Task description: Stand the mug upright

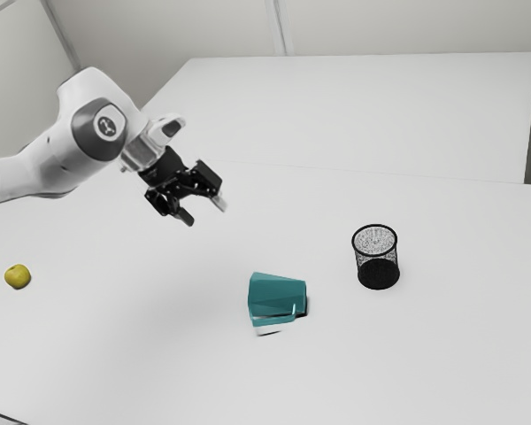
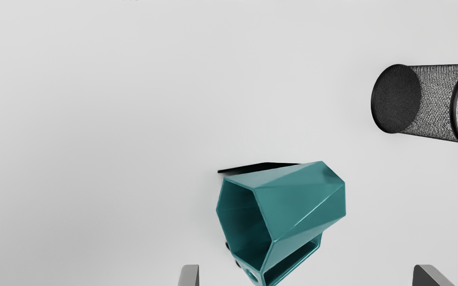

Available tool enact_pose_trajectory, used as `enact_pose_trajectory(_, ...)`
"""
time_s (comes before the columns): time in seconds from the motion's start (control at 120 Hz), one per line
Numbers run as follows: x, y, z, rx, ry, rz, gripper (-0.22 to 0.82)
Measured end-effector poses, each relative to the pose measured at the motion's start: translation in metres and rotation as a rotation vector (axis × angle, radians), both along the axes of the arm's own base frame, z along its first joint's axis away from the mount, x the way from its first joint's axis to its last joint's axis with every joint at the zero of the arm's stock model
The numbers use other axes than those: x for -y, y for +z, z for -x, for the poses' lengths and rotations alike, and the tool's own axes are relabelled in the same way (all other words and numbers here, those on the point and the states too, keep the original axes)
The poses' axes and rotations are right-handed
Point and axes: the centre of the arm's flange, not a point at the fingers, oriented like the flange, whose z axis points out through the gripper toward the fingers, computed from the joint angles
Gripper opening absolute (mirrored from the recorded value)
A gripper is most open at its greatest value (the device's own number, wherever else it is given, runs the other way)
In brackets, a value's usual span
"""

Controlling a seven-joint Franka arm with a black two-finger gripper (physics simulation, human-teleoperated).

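Mug on its side, lower middle of exterior view, mouth facing away from the mesh cup. Gripper upper left of center, open wide, empty (probably spread to fit around the mug).

I'm counting one teal faceted mug, one black wire-mesh pencil cup, one yellow apple, and there's one Franka arm bearing one black gripper, two fingers on it!
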Motion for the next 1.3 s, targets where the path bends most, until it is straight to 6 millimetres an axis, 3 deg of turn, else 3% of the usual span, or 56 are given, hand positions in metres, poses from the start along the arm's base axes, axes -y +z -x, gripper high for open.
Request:
enact_pose_trajectory(0.567,-0.010,-0.102,0.027,0.137,0.167,0.329,0.58)
enact_pose_trajectory(1.033,-0.002,-0.154,0.031,0.094,0.108,0.392,0.58)
enact_pose_trajectory(1.3,0.012,-0.168,0.036,0.059,0.053,0.439,0.58)
